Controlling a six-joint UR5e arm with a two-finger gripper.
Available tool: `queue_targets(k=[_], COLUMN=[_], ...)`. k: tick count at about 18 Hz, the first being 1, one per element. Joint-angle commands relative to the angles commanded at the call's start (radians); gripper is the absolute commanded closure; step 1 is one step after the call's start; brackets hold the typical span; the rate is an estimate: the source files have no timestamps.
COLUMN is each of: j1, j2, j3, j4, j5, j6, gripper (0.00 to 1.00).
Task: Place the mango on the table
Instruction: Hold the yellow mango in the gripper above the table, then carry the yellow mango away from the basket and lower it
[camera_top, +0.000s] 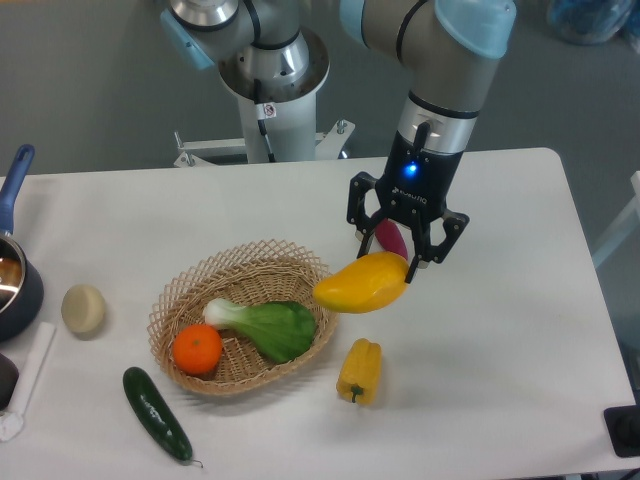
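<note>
Arm reaches down, end effector (398, 258) gripping mango (362, 283) above table (500, 300).

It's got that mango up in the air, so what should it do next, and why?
Probably lower it straight down. The gripper holds the mango above the table, just past the basket rim, with the pepper nearer the front, so bare table seems to lie below.

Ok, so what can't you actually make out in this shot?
- Purple-red item: mostly hidden behind the gripper and mango.
- Pot: cut off by the left edge.
- Dark objects at the left edge and bottom right corner: cropped, unidentifiable.
- Mango's height above the table: unclear from one view.
</note>
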Motion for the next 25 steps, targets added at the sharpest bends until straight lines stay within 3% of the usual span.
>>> queue_targets(k=[9, 15, 25], j1=[0.002, -0.008, 0.034], j2=[-0.003, -0.035, -0.115], j3=[-0.005, -0.014, -0.017], j4=[0.012, 0.017, 0.015], j5=[0.002, 0.012, 0.138], j6=[0.0, 0.005, 0.207], gripper=[0.44, 0.44, 0.44])
